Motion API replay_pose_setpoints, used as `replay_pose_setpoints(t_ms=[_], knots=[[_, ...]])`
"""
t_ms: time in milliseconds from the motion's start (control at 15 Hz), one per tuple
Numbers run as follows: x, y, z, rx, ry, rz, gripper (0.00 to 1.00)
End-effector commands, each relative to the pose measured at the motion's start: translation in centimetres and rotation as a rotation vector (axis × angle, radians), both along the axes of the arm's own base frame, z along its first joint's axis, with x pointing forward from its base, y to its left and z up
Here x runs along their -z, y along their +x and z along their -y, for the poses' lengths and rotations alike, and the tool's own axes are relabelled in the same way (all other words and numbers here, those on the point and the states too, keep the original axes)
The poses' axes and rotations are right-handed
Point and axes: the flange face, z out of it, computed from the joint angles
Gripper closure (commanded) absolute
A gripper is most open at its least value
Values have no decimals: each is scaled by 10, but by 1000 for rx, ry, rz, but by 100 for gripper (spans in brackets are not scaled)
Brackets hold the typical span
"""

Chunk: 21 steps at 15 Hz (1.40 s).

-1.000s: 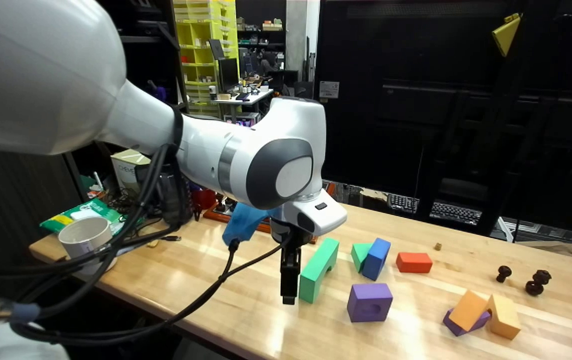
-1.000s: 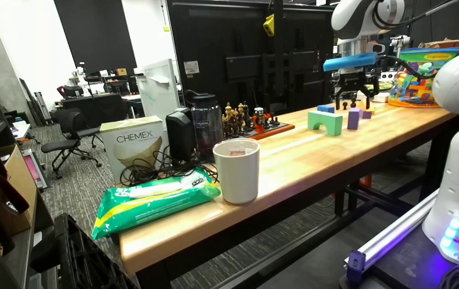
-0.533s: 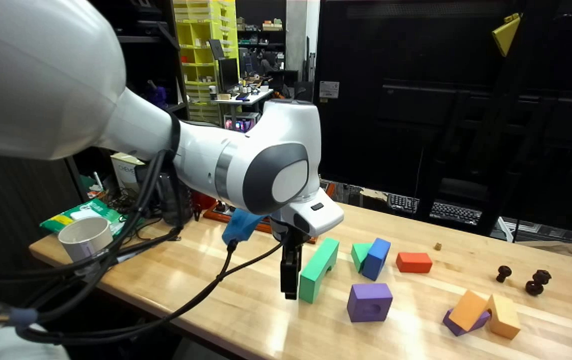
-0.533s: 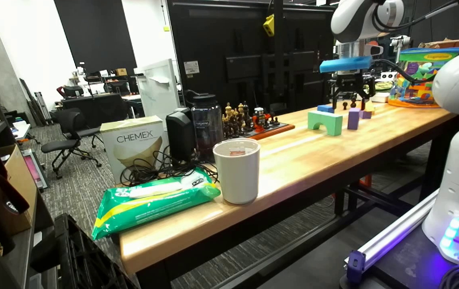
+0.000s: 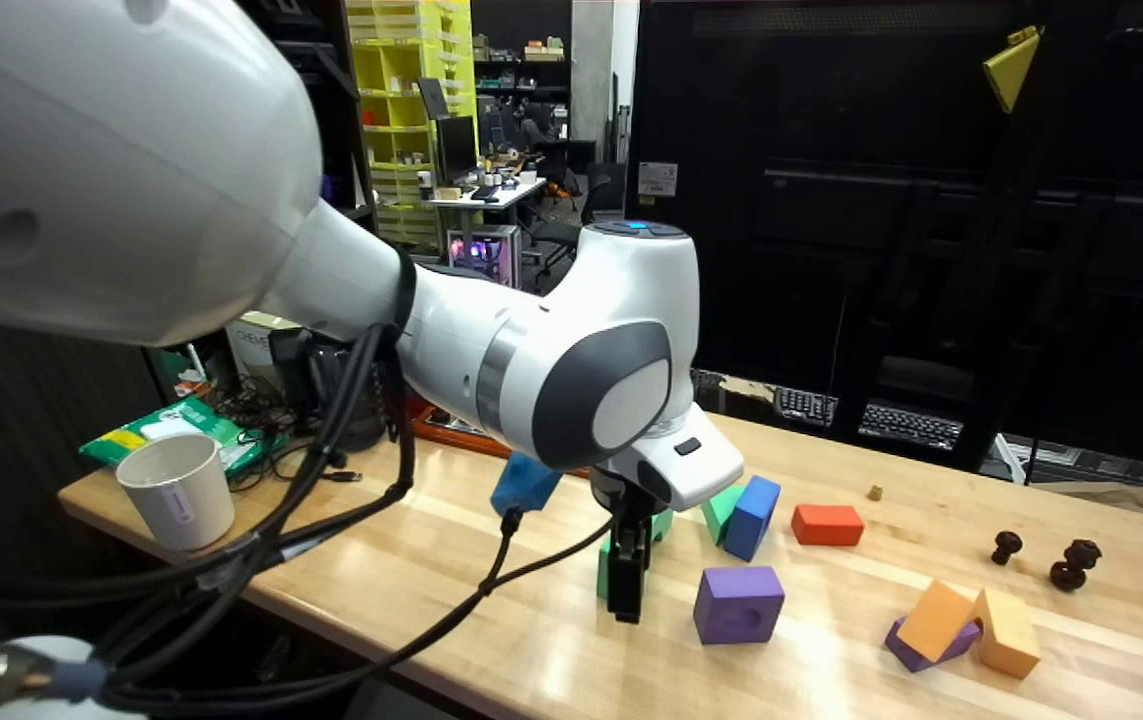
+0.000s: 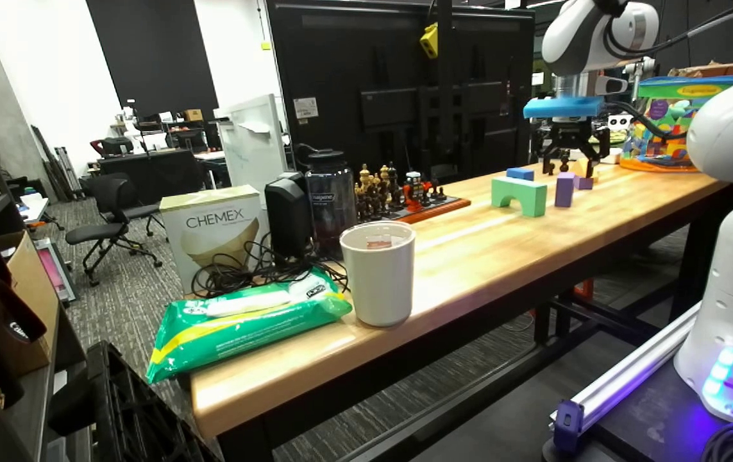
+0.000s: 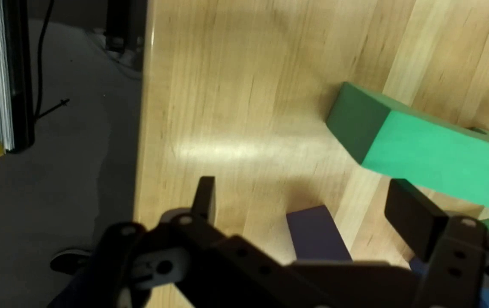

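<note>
Worktop [image 6: 469, 256]: pale wood, glossy.
Pincer [image 7: 302, 186]: released, jaws spread, near green block [image 7: 437, 154].
Floor [image 6: 127, 305]: carpeted, grey, streaked.
Black panel [image 6: 340, 64]: behind worktop.
Shelving [image 5: 401, 85]: yellow.

Robot arm [image 5: 341, 270] extends from near left in exterior view; wrist [image 5: 616, 370] bent downward; gripper [image 7: 304, 190] pointing down, fingers [image 7: 415, 214] wide apart.

On the surface [image 6: 481, 250]: 2 green blks [image 7: 432, 149], 2 purple blks [image 5: 739, 597], 1 blue blk [image 5: 752, 518], 1 red blk [image 5: 828, 525], 1 orange blk [image 5: 935, 622], 1 lt orange blk [image 5: 1010, 634], 8 ttl. Also 1 tan pc [image 5: 874, 493], 1 cup [image 6: 378, 276], 1 green pkg [image 6: 252, 321], 1 Chemex box [image 6: 217, 237] & 1 btl [image 6: 329, 206]. Dark pcs [image 5: 1006, 547]: 2 min, exact no unclear.
</note>
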Motion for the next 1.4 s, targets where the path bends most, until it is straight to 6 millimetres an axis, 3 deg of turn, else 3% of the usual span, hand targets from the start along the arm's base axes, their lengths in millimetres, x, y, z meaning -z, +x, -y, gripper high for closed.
replay_pose_setpoints(t_ms=[0, 267, 867, 1333], knots=[[-6, -3, 25, -137, -57, -15, 0], [-11, 0, 34, -311, -101, -54, 0], [-17, 39, 50, -353, -117, -62, 0], [1, 68, 70, -391, -91, -93, 0]])
